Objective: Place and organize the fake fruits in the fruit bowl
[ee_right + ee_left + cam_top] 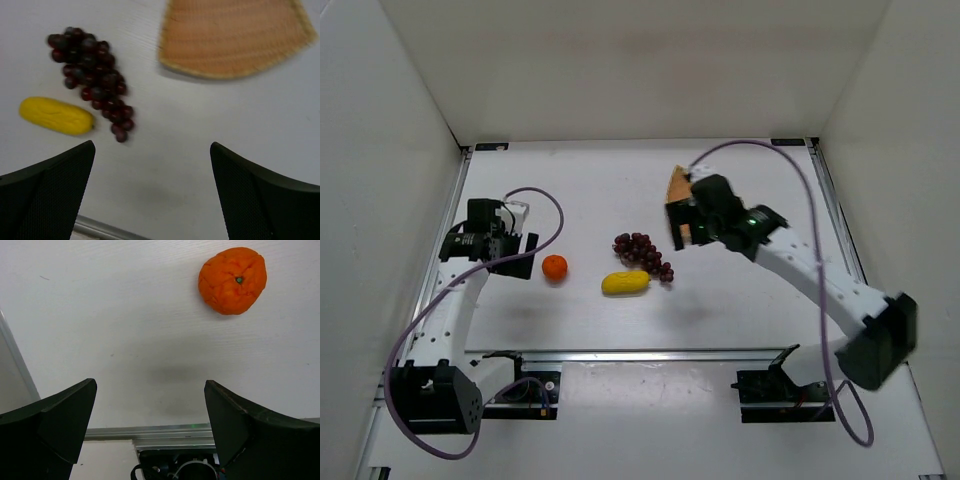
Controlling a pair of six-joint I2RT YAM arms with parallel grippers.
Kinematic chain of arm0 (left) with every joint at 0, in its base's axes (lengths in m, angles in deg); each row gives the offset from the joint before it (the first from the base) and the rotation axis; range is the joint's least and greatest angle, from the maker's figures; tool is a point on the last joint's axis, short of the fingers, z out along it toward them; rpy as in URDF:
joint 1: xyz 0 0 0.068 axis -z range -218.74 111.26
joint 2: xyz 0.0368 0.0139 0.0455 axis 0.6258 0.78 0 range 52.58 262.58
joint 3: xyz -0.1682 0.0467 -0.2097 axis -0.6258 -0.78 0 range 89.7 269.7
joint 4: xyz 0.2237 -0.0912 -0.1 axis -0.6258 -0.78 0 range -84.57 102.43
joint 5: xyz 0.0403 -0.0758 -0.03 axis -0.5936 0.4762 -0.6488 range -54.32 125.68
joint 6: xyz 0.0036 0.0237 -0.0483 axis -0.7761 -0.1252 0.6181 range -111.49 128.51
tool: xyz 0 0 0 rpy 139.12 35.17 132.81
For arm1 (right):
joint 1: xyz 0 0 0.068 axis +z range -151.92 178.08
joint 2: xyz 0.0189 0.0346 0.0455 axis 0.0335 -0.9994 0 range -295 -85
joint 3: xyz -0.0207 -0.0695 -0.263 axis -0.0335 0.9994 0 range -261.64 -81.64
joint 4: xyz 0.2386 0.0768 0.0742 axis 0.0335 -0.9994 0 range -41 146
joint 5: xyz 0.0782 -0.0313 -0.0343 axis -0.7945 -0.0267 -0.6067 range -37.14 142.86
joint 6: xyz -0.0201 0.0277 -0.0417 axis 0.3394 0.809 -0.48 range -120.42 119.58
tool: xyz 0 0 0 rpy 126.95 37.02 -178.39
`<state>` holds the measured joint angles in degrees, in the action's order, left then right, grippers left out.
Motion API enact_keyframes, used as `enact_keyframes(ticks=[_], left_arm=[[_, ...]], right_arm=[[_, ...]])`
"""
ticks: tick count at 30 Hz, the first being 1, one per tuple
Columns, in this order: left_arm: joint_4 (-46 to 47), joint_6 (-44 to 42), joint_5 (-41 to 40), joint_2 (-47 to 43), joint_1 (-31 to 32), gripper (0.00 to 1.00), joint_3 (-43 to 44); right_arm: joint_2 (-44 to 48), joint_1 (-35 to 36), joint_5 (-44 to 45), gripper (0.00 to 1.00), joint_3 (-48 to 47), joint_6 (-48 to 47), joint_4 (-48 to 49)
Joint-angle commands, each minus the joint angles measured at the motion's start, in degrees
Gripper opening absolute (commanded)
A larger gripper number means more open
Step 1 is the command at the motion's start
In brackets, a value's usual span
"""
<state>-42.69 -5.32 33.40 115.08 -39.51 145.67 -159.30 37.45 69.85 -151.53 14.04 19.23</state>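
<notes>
Left gripper (150,390), jaws spread and empty, hovers with the orange (232,280) ahead to its right. Right gripper (152,147), also agape, holds nothing. The fruit bowl (235,37) lies ahead, with grapes (92,75) and yellow fruit (56,116) ahead-left. All 3 fruits lie outside the bowl.

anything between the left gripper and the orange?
Nothing visible. In the left wrist view only bare table lies between the left gripper, jaws open, and the orange. The grapes and lemon sit beyond the orange, out of the path.
</notes>
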Motion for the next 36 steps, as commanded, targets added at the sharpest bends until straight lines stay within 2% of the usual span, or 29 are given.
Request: enact_keyframes(ticks=[1,2,8,10,15,19,20,21,25,26,27,28,31,36], left_arm=[[-1.67,1.08,4.56,0.08,0.34,1.0,0.47],[-1.67,1.08,4.57,0.08,0.34,1.0,-0.15],[-1.05,1.08,4.57,0.61,0.34,1.0,-0.15],[-1.05,1.61,4.57,1.21,0.34,1.0,-0.15],[-1.05,1.61,4.57,1.75,0.34,1.0,-0.68],[-1.05,1.61,4.57,2.8,0.34,1.0,-0.68],[-0.53,1.61,4.57,2.8,0.34,1.0,-0.68],[-0.52,1.61,4.57,3.59,0.34,1.0,-0.68],[-0.52,1.61,5.1,4.74,0.34,1.0,-0.68],[-0.52,1.61,5.1,5.26,0.34,1.0,-0.68],[-0.52,1.61,5.1,5.26,0.34,1.0,-0.68],[-0.52,1.61,5.1,5.26,0.34,1.0,-0.68],[-0.52,1.61,5.1,5.79,0.34,1.0,-0.68],[-0.52,1.61,3.0,7.02,2.44,1.0,0.54]], right_arm=[[-11.27,5.09,-9.82,1.0,-9.96,-7.25,0.56],[-17.31,6.23,-11.53,1.0,-12.27,-7.86,0.56],[-37.3,8.17,-13.3,1.0,-27.39,-7.87,-2.33],[-43.52,8.17,-9.36,1.0,-33.28,-6.64,-5.13],[-53.91,8.17,-5.41,1.0,-41.28,-6.11,-9.27],[-56.29,8.17,-4.86,0.98,-42.79,-5.58,-10.69],[-56.3,8.17,-4.86,0.94,-42.79,-5.58,-10.69],[-56.82,8.17,-5.39,0.82,-42.79,-5.58,-10.69],[-56.83,8.17,-7.05,0.52,-42.17,-5.58,-10.69],[-56.22,7.65,-7.06,0.43,-42.17,-5.58,-10.69],[-55.26,7.65,-7.06,0.27,-42.7,-5.58,-10.69],[-54.55,7.65,-7.06,0.23,-42.7,-5.58,-10.69],[-49.81,5.28,-7.93,0.22,-42.7,-2.96,-9.29],[-37.79,-2.62,-13.2,0.17,-38.93,3.72,-3.93]])
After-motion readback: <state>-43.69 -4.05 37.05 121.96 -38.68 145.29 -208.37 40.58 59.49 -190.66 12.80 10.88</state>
